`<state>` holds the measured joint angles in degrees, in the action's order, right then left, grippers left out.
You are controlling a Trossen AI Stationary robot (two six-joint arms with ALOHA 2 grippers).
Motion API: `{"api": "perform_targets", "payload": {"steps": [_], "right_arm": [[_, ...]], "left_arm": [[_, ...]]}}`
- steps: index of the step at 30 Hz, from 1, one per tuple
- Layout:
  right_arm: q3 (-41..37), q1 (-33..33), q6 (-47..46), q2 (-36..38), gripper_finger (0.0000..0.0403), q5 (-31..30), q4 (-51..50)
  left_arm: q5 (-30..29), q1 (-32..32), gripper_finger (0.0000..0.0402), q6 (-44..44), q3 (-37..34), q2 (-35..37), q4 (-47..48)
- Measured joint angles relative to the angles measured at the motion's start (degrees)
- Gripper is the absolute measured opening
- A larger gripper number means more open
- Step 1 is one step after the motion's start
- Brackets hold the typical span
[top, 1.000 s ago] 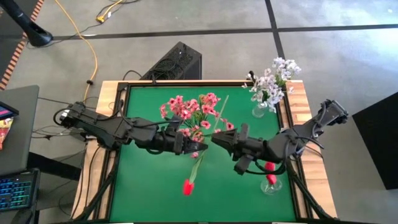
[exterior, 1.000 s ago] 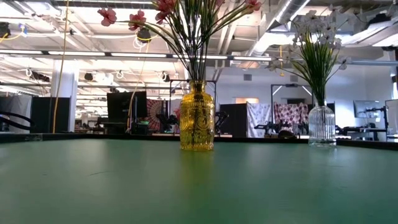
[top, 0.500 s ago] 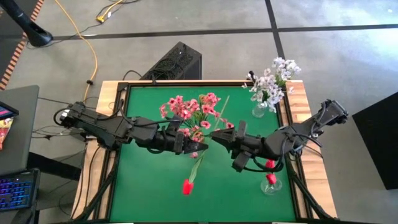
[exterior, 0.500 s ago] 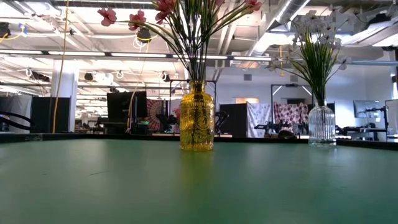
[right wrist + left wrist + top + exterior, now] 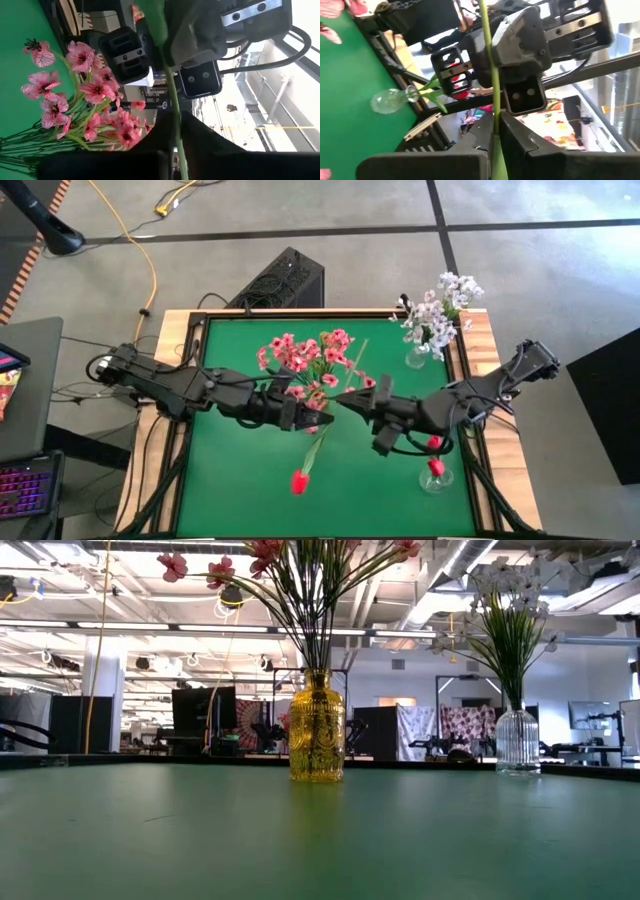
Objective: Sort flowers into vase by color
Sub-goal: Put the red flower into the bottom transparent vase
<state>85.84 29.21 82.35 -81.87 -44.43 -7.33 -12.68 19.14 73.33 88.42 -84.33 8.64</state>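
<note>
A red-bud flower [image 5: 299,481] on a long green stem is held above the table's middle, bud toward the near edge, thin end [image 5: 357,350] over the pink blossoms. My left gripper [image 5: 318,418] and my right gripper [image 5: 345,404] meet tip to tip on that stem, both shut on it. Pink flowers [image 5: 310,360] stand in a yellow vase [image 5: 316,730]. White flowers [image 5: 437,305] stand in a clear ribbed vase [image 5: 517,740]. Red buds [image 5: 435,467] sit in a small clear vase near the right edge. My left gripper pinches the green stem [image 5: 493,107] between its two fingers, coming level from the table's left and lying across it. The flower is lifted clear of the table. My right gripper pinches the same stem [image 5: 173,107] between its fingers, coming level from the table's right, just beyond the left gripper's hold.
The green mat [image 5: 240,480] has bare room on its near left. The yellow vase with the pink bunch stands just beyond both grippers. A wooden frame [image 5: 485,340] edges the table. A black box [image 5: 285,280] and cables lie on the floor behind.
My right gripper has stayed about where it was. The flower and my left gripper have stayed about where they were.
</note>
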Motion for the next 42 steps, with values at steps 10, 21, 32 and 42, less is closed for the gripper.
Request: {"api": "perform_targets", "payload": {"steps": [10, 21, 32, 42], "right_arm": [[-0.03, 0.24, -15.31, 0.10, 0.0018, 7.61, -1.84], [5.25, 1.53, -47.07, 6.54, 0.0018, 15.68, -10.07], [7.19, 8.53, -84.47, 17.28, 0.0031, 13.53, -27.35], [6.69, 27.81, -104.51, 24.24, 0.0023, -6.13, -46.84]], "left_arm": [[0.83, -0.76, 0.0097, -8.99, 0.00, 0.60, 0.26], [1.44, -4.42, 0.0171, -39.46, -0.02, 9.33, -3.17], [-5.63, -4.37, 0.0169, -70.05, -1.93, 19.70, 7.17], [-14.74, -4.37, 0.0168, -68.67, -12.71, 25.15, 7.70]]}}
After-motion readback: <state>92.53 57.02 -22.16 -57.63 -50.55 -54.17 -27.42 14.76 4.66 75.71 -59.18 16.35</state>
